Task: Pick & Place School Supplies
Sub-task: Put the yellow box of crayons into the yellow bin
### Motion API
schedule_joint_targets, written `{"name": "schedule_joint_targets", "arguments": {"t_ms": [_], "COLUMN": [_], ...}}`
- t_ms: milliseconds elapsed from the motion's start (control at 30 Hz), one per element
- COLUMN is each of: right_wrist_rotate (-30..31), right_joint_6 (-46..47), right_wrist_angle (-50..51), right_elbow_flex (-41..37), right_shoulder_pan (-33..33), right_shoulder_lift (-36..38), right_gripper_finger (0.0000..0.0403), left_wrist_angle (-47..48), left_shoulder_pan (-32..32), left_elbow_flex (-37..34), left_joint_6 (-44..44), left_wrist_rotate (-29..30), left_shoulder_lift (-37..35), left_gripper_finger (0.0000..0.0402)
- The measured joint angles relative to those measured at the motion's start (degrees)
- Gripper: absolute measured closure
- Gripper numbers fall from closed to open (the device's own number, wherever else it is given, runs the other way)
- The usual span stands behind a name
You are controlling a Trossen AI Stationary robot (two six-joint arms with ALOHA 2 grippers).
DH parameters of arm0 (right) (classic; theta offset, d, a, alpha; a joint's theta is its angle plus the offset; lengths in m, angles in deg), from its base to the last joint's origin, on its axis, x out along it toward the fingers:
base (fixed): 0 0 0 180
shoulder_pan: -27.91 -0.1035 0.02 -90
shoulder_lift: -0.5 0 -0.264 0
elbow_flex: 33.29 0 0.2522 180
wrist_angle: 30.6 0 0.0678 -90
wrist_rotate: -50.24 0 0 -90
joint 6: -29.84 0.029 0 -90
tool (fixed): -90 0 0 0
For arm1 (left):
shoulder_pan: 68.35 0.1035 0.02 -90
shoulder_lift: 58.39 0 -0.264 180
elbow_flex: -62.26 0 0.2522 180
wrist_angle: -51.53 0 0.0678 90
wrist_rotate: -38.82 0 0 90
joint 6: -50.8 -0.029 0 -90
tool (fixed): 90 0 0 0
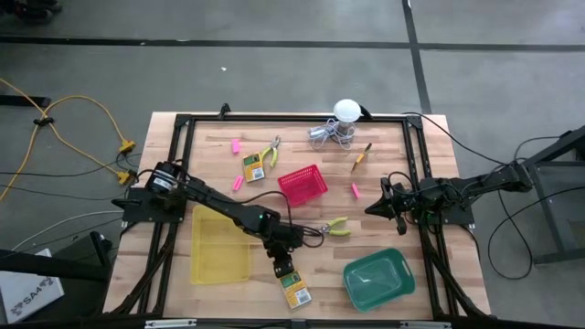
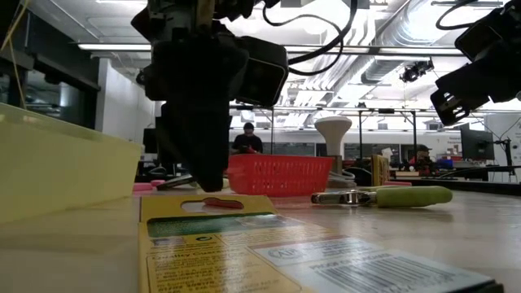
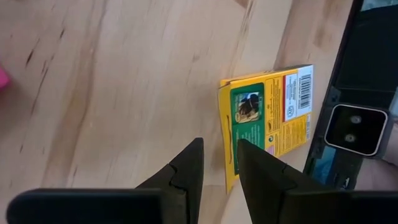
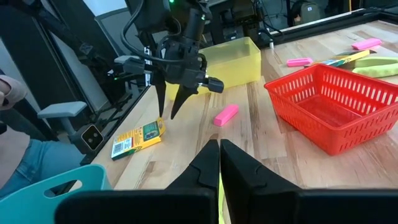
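A yellow-and-green crayon box (image 1: 294, 288) lies flat near the table's near edge, between the yellow tray and the green tray. My left gripper (image 1: 281, 259) hangs over the box's far end, fingers pointing down and open by a narrow gap (image 3: 217, 168); the box (image 3: 267, 118) lies beyond the fingertips. In the right wrist view the left gripper (image 4: 168, 115) stands just above the wood beside the box (image 4: 138, 138). My right gripper (image 1: 377, 206) waits shut over the table's right side. A second crayon box (image 1: 253, 167), two pliers (image 1: 336, 227) (image 1: 271, 151) and pink blocks (image 1: 239, 182) (image 1: 355, 190) lie on the table.
Yellow tray (image 1: 219, 242) sits left of the left gripper, green tray (image 1: 377, 277) at the near right, red basket (image 1: 303, 183) in the middle. A white lamp-like thing with coiled wire (image 1: 343, 123) stands at the far edge. A person (image 4: 15, 124) sits beyond the middle of the table's near edge.
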Motion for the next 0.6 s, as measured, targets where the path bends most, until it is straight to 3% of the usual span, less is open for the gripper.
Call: {"name": "schedule_joint_targets", "arguments": {"t_ms": [200,600], "right_wrist_rotate": [-0.01,-0.02], "right_joint_6": [0.00,0.00], "right_wrist_angle": [0.00,0.02], "right_elbow_flex": [0.00,0.00], "right_shoulder_pan": [0.00,0.00], "right_shoulder_lift": [0.00,-0.09], "right_gripper_finger": [0.0400,0.0400], "left_wrist_angle": [-0.07,-2.91], "left_shoulder_pan": [0.00,-0.22], "left_elbow_flex": [0.00,0.01], "left_joint_6": [-0.63,-0.08], "left_wrist_rotate": [0.09,-1.66], "left_shoulder_lift": [0.00,1.99], "left_gripper_finger": [0.0284,0.0281]}}
